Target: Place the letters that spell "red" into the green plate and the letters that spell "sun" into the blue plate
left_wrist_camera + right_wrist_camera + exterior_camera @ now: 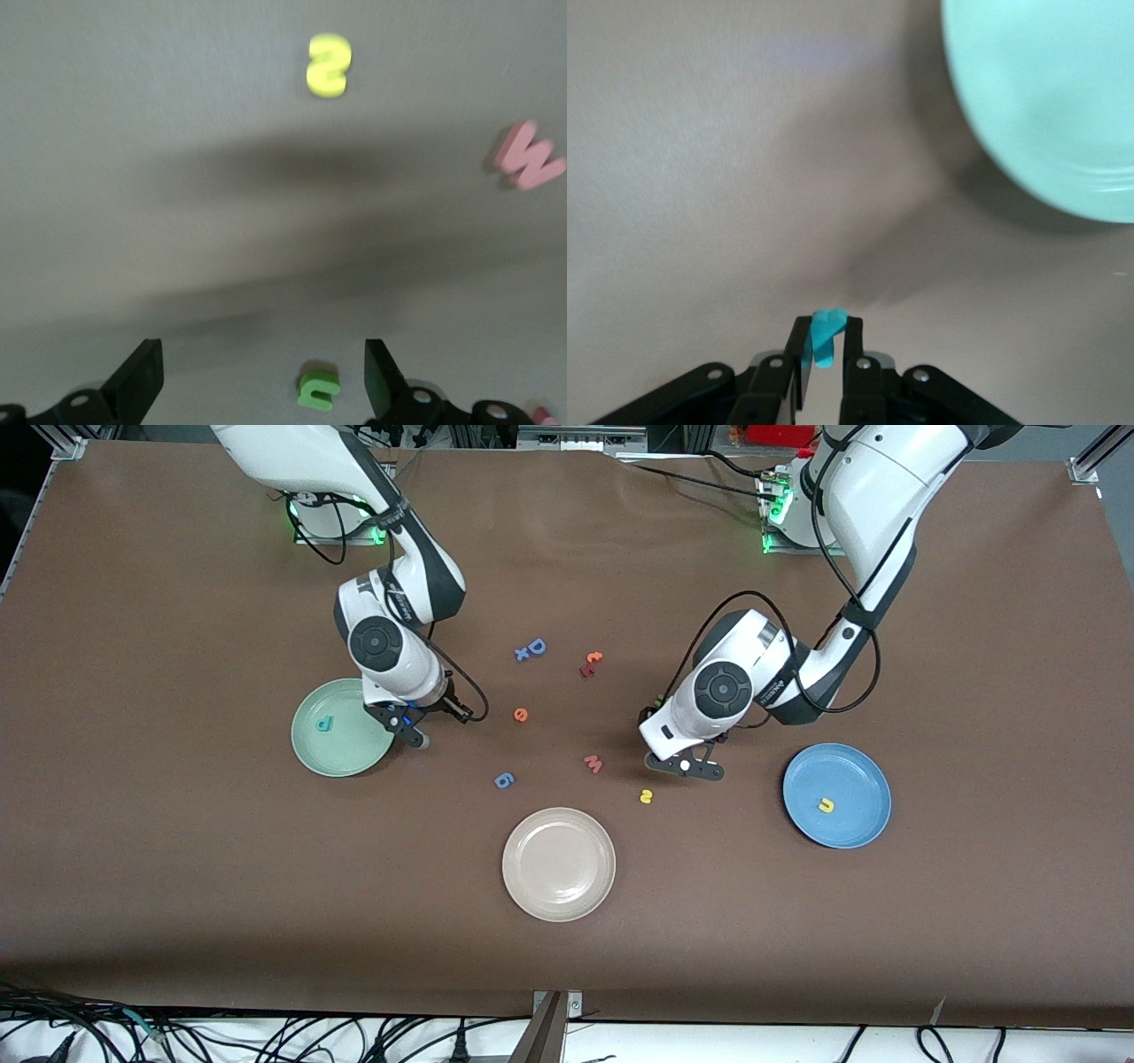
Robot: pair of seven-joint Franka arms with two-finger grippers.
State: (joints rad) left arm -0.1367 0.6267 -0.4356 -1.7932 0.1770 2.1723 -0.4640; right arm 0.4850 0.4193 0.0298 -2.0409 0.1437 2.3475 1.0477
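The teal "d" [324,724] lies in the green plate [312,751], which sits toward the right arm's end of the table [177,868]. The right end effector [409,731] hangs just beside that plate's rim, on the side toward the beige plate [558,863], and its fingers are pressed together on a small teal letter [826,336], pinched upright between the tips; the right wrist view shows it over bare table with the green plate close by. The orange "e" [521,715] lies on the table farther from the camera than the beige plate, between the two arms.

The blue plate [850,828] sits toward the left arm's end of the table and holds a yellow "u" [826,806]. The yellow "s" [646,796] lies on the table between the beige plate and the blue plate. The left end effector [684,767] is low over the table some way from the "s", its fingers spread wide, with the green letter [318,388] lying between them in the left wrist view. A pink "w" [593,763] lies near the "s".
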